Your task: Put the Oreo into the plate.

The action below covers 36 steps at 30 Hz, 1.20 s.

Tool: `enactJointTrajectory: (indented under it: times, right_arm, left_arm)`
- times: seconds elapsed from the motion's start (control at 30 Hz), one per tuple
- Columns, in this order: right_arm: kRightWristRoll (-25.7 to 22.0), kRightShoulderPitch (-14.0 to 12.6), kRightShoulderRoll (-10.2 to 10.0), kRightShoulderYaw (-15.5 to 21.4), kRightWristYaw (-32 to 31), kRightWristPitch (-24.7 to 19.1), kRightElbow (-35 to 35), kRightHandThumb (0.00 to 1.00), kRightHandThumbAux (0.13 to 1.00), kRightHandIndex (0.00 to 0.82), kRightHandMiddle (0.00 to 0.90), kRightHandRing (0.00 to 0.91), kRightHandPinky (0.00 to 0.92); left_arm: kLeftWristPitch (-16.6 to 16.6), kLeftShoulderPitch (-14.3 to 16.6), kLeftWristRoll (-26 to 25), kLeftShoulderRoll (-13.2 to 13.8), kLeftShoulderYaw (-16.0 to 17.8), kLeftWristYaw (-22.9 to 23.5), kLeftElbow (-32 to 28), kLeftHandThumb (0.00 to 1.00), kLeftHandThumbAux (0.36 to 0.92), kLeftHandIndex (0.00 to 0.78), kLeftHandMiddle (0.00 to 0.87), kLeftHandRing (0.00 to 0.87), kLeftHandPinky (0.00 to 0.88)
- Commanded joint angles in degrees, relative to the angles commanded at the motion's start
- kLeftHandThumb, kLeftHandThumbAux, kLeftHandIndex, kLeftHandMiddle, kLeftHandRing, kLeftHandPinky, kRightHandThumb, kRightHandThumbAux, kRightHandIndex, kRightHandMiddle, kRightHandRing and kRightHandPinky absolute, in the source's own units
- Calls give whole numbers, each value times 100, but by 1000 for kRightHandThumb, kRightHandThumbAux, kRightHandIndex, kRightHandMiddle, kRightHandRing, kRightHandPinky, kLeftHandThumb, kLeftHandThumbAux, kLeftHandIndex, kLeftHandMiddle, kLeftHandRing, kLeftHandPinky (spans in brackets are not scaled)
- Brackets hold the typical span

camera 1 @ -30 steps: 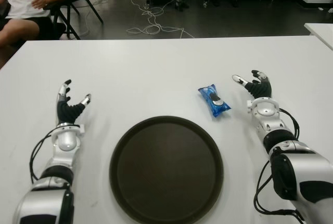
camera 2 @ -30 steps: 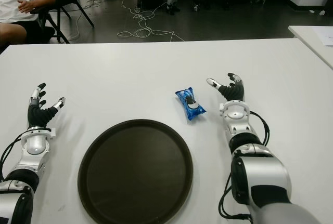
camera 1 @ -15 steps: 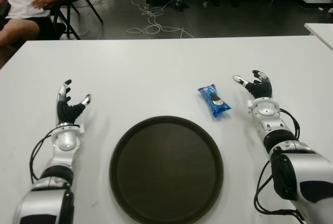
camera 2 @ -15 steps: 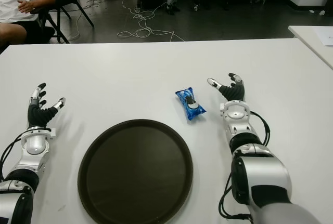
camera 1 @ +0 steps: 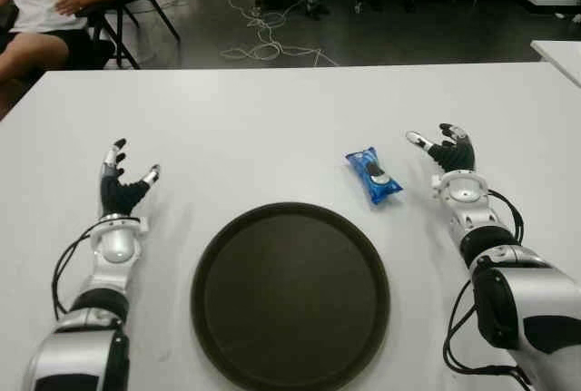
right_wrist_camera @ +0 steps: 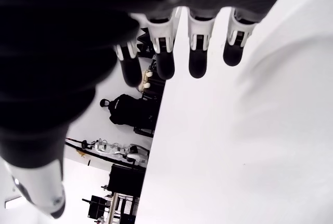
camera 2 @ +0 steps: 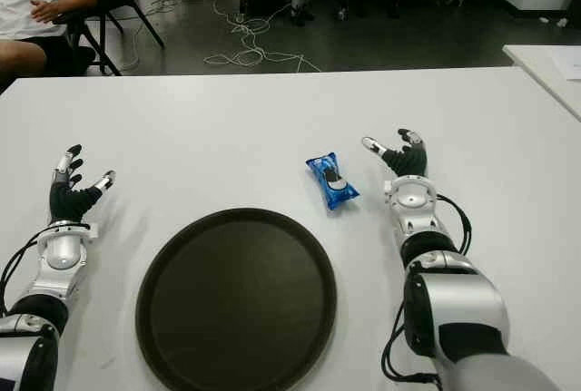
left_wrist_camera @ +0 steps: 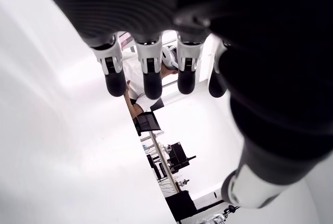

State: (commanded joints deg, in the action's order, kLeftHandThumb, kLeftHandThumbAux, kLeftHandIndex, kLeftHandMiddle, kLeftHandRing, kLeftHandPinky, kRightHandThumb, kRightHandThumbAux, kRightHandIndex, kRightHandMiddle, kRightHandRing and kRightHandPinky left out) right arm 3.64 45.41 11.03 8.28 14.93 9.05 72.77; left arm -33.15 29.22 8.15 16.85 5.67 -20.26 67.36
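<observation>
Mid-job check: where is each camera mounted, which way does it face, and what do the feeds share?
Left eye, right eye: head stereo pair, looking down at the table; left hand, right hand, Oreo pack, dark plate show.
Left wrist: at own open fingers, person beyond.
Right wrist: at own open fingers over table.
Shared: eye views show one scene, slightly offset.

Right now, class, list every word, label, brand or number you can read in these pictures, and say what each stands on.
None can be read.
The small blue snack packet on the white table has printing, but it is too small to read.
The round dark brown plate has no visible marking.
</observation>
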Motion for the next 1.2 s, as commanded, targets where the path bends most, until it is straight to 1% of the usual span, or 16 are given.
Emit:
enactJointTrajectory:
  times: [0.23, 0.47, 0.6, 0.77, 0.93, 1.2]
  right_arm:
    - [3, 7, 15, 9, -23, -5, 6, 0, 708, 190, 139, 108, 48]
    - [22, 25, 25, -5, -4, -43, 25, 0, 701, 193, 138, 104, 40]
    - [28, 26, 31, -16, -38, -39, 30, 0, 689, 185, 136, 99, 35]
    - [23, 20, 30, -21, -72, -26, 28, 0, 685, 202, 140, 96, 27]
    - [12, 6, 11, -12, -65, 33, 11, 0, 699, 210, 151, 115, 52]
    - [21, 23, 2, -21, -35, -25, 12, 0, 695, 189, 143, 107, 46]
  left_arm:
    - [89, 17, -9, -21, 14, -1, -8, 0, 778, 62, 77, 47, 29]
    - [133, 30, 7, -16, 7, -41, -2, 0, 778, 65, 85, 58, 43]
    - [158, 38, 35, -6, -10, -59, 5, 0, 783, 64, 83, 55, 35]
    - [144, 36, 44, 5, -17, -38, 6, 0, 785, 65, 85, 55, 31]
    - [98, 16, 30, 8, -8, -24, -17, 0, 788, 64, 85, 58, 39]
    - [91, 14, 10, 14, 6, 8, -13, 0, 780, 64, 87, 59, 39]
